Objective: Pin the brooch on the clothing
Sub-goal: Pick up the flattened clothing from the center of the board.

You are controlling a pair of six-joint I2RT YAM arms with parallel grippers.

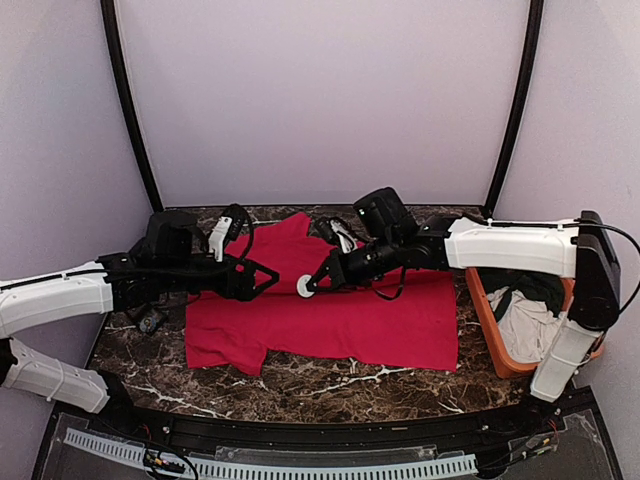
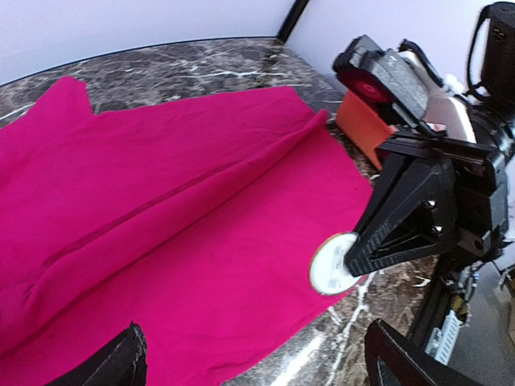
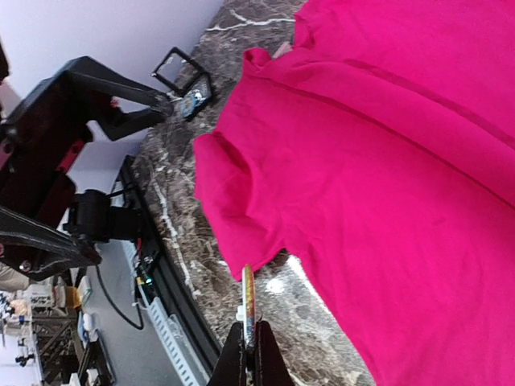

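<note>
The red T-shirt (image 1: 330, 310) lies spread flat on the marble table; it also shows in the left wrist view (image 2: 161, 209) and the right wrist view (image 3: 386, 161). My right gripper (image 1: 313, 285) is shut on a round white brooch (image 1: 304, 286) and holds it above the shirt's middle. The right wrist view shows the brooch edge-on (image 3: 249, 293) between my shut fingers (image 3: 259, 358). In the left wrist view the brooch's white face (image 2: 330, 267) shows. My left gripper (image 1: 270, 281) is open and empty, just left of the brooch and facing it; its fingertips (image 2: 121, 362) frame the shirt.
An orange bin (image 1: 486, 320) at the table's right end holds a dark green garment (image 1: 525, 285) and a white cloth (image 1: 525, 325). A small black object (image 1: 148, 320) lies on the table by the left arm, also in the right wrist view (image 3: 189, 88).
</note>
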